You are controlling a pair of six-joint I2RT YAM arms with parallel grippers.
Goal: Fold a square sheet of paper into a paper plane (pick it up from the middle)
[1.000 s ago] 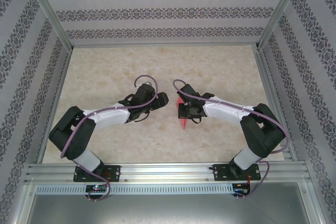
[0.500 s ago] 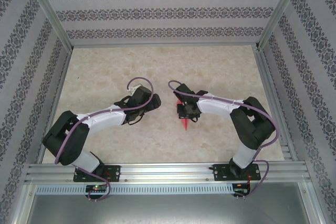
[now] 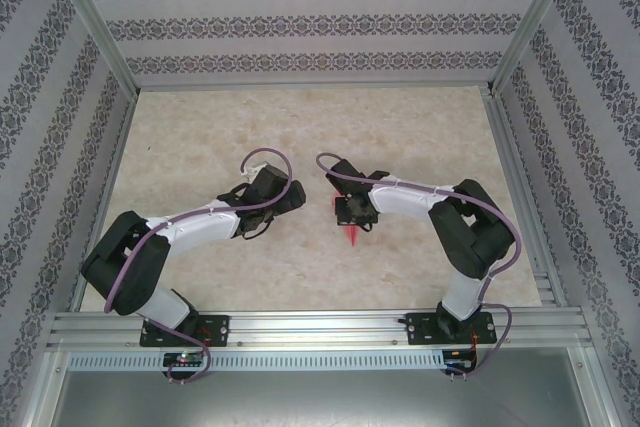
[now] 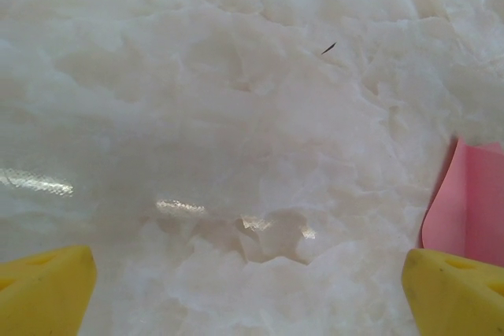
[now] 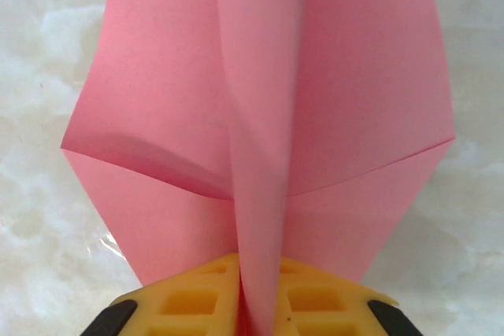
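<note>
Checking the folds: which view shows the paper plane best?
Right wrist: the paper plane is close up, centre ridge and creases plain, pinched by the right gripper. Top view: a small red sliver. Left wrist: one pink edge.

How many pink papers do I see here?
1: a folded pink paper pinched in the right claw, above the middle of the table. Another could lie hidden underneath it.

A pink-red paper plane sits near the middle of the marble table, its tip pointing toward the arm bases. The right gripper covers the plane's far end. The left gripper hangs to the plane's left, clear of it.
</note>
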